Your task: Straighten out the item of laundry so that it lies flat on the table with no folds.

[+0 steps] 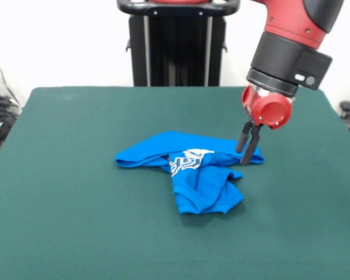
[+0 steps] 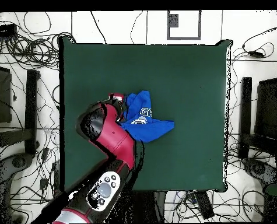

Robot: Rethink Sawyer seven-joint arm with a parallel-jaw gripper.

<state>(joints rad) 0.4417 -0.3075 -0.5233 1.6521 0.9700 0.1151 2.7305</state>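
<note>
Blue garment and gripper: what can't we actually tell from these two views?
- Lettering on the blue garment: front view, folds cut the white print short, unreadable; overhead view, only "GA" can be read.
- Garment type: both views, crumpled and folded over itself.
- Grip: front view, the gripper has its fingers open at the garment's edge; whether cloth is between them is unclear.
- Gripper in overhead view: hidden under the arm.

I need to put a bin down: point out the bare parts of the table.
In the front view, the table is bare along its whole near edge, on the left side, and behind the blue garment. The crowded spot is the garment's right end, where the claw comes down onto the cloth.
</note>
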